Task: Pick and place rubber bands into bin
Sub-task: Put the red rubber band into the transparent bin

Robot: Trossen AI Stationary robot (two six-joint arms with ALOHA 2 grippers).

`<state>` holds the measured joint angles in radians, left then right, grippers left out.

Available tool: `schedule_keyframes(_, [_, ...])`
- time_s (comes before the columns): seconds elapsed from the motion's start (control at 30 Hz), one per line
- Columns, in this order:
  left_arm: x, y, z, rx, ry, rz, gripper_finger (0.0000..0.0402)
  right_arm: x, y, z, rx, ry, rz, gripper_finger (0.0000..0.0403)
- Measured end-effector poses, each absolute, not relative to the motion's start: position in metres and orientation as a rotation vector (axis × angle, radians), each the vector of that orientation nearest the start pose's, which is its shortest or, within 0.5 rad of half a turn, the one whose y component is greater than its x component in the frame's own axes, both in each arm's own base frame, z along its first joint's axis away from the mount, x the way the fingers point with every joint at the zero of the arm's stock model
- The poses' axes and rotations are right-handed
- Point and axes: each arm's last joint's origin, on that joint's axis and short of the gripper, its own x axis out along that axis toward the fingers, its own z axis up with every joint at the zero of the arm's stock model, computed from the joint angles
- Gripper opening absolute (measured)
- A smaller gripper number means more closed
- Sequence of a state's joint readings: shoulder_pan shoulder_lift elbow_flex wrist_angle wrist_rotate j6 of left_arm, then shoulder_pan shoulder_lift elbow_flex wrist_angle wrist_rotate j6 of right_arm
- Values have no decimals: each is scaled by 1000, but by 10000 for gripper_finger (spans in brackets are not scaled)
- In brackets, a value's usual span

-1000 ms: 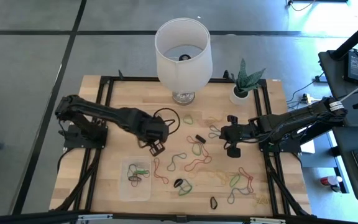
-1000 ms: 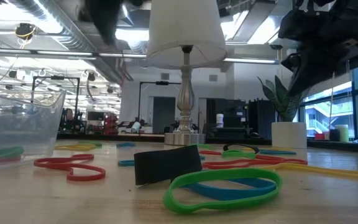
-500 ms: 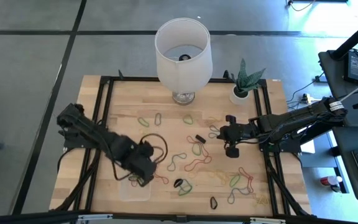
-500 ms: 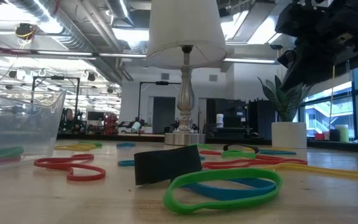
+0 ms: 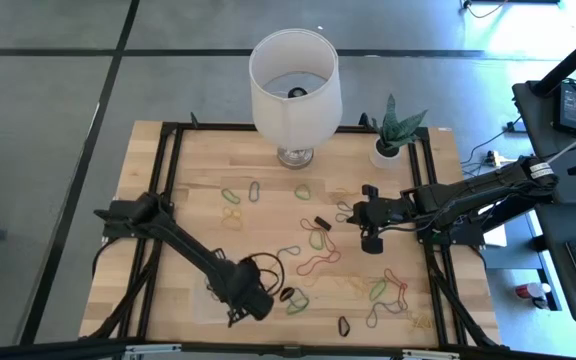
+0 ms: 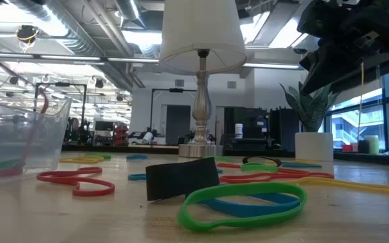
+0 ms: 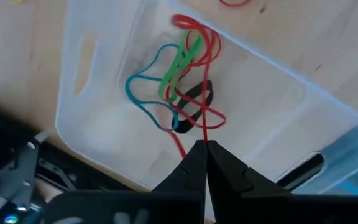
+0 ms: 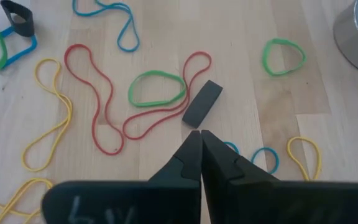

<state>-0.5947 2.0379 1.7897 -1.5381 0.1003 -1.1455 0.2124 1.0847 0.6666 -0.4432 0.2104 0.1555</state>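
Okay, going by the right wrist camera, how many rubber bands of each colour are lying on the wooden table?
Red rubber bands: 1
Green rubber bands: 3, one cut by the picture's edge
Yellow rubber bands: 3
Blue rubber bands: 3, one partly behind the shut right gripper
Black rubber bands: 2
Total: 12

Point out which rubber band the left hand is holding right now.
The red band pinched in the shut left hand, dangling over the bin; the blue, green and black ones lie loose inside.
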Motion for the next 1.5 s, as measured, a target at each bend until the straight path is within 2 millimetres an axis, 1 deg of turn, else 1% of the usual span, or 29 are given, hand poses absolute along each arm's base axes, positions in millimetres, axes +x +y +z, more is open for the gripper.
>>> schedule_keyframes(0.07, [304,-214,239,-344,1751,521,2,204,38,219,-35,839,-64,3])
schedule_keyframes(0.17, [301,-218,239,-323,1752,518,2,204,38,219,-32,839,-65,3])
schedule_keyframes(0.33, [294,-225,236,-271,1714,519,2,204,38,219,-11,838,-74,3])
schedule_keyframes(0.43, [290,-228,220,-284,1700,514,2,204,38,219,-11,839,-73,3])
schedule_keyframes(0.6, [287,-235,193,-326,1682,401,2,204,38,219,-12,839,-74,3])
schedule_keyframes(0.7, [284,-237,185,-296,1679,347,2,204,38,219,-12,839,-73,3])
schedule_keyframes(0.87, [280,-236,173,-265,1686,316,2,204,38,219,-13,840,-73,3])
schedule_keyframes(0.97, [278,-234,166,-276,1678,313,2,204,38,219,-13,839,-73,3])
schedule_keyframes(1.13, [275,-230,169,-335,1653,380,2,204,38,219,-12,840,-72,3])
schedule_keyframes(1.4, [270,-226,190,-417,1618,415,2,204,38,219,-12,841,-71,3])
schedule_keyframes(1.5, [268,-224,197,-458,1600,430,13,204,38,219,-12,841,-71,3])
